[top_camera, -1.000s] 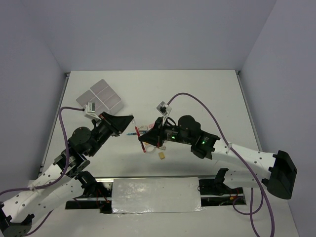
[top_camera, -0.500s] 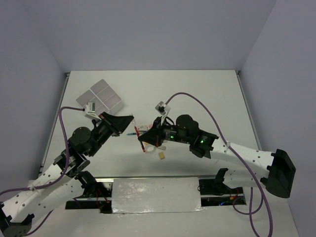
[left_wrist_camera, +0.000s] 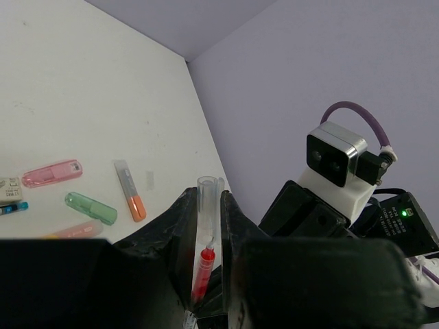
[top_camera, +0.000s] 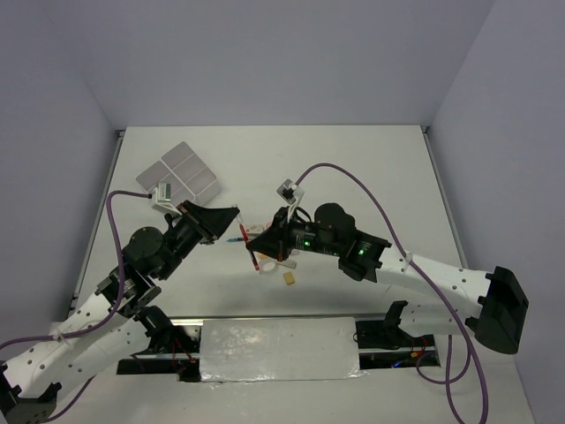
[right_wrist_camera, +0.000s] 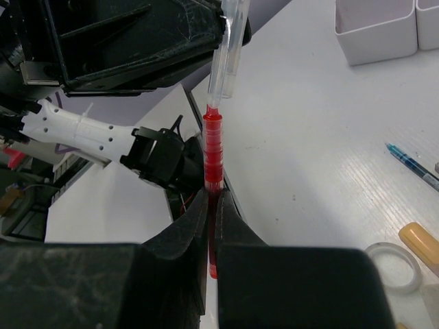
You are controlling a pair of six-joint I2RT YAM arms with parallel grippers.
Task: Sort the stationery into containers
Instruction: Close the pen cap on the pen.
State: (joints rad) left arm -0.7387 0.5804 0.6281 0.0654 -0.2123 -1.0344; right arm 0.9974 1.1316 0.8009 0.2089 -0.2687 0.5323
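My left gripper is shut on a clear pen cap, held above the table. My right gripper is shut on a thin red pen. The two grippers meet tip to tip over the table's middle. In the right wrist view the red pen stands up from my jaws and its tip touches the mouth of the clear cap. In the left wrist view the red pen lies in line behind the cap. The white containers sit at the far left.
Pink, green and orange markers and a blue pen lie on the table. A tan eraser and a clear tape ring lie under the right arm. A blue pen lies nearby.
My right gripper has moved a little to the left with the red pen, closing on the cap. The left arm has stayed still.
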